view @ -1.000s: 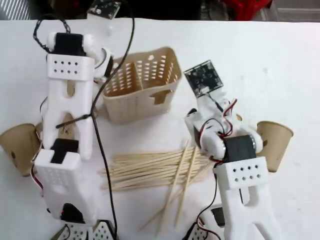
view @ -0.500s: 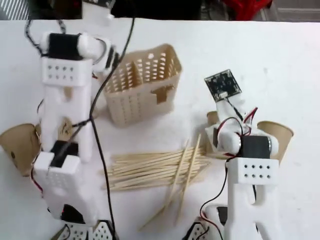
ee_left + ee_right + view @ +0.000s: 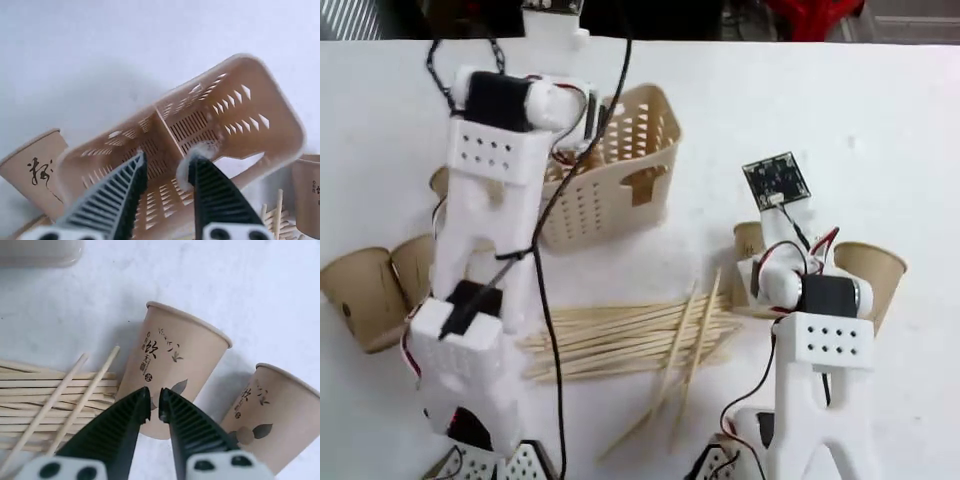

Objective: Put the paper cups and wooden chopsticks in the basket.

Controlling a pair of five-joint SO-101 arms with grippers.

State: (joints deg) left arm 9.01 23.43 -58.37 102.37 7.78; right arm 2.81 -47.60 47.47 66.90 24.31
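Note:
The beige slotted basket (image 3: 620, 185) stands at the table's middle back, with a divider making two compartments (image 3: 165, 125). My left gripper (image 3: 166, 161) hangs open just above its rim, nothing between the fingers. Wooden chopsticks (image 3: 620, 340) lie in a loose pile in front of the basket. Two paper cups (image 3: 360, 295) (image 3: 415, 265) lie at the far left, and another cup (image 3: 440, 180) peeks out beside the left arm. On the right, my right gripper (image 3: 153, 392) is shut and empty over a cup lying on its side (image 3: 172, 360). A second cup (image 3: 265, 415) lies beside that one.
The left arm's black cable (image 3: 545, 260) drapes across the basket's front and the chopstick pile. A basket corner (image 3: 40, 252) shows far from the right gripper. Bare white table (image 3: 880, 130) stretches out at the back right.
The left arm has swung right, bringing its gripper over the basket and uncovering cups on the left. The right arm has swung away from the basket to the cups on the right.

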